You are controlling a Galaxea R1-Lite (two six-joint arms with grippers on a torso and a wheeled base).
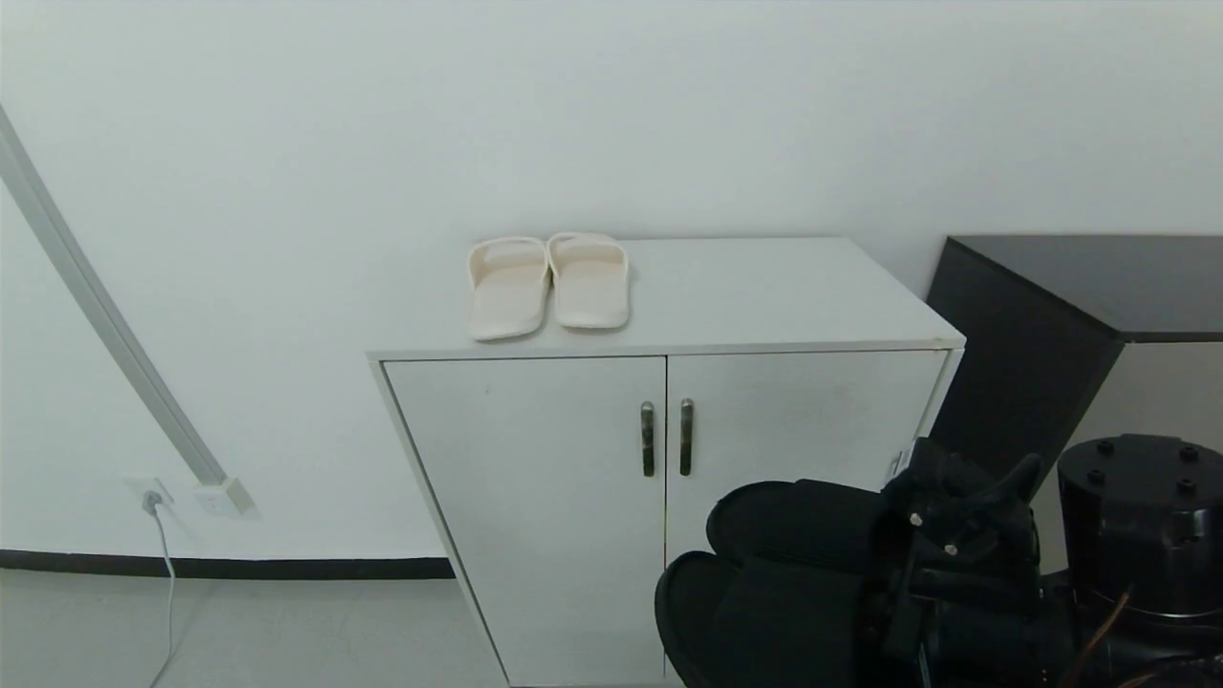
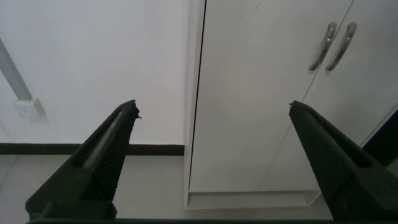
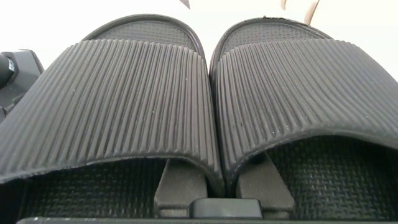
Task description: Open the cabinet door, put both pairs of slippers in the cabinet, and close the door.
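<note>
Right claw (image 3: 219, 190) pinches the black slippers (image 1: 783, 535) together, likely to carry both at once. Left claw (image 2: 211, 112) is spread wide, free for the shut doors (image 1: 535, 497).

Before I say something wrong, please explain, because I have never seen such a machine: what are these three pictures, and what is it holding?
It is a robot with two arms, each ending in a gripper. The wide picture comes from its head camera: a white cabinet, its doors shut, with cream slippers on top. The other two pictures come from cameras on the wrists. The left gripper is open and empty, facing the cabinet. The right gripper pinches a pair of black slippers together.
</note>
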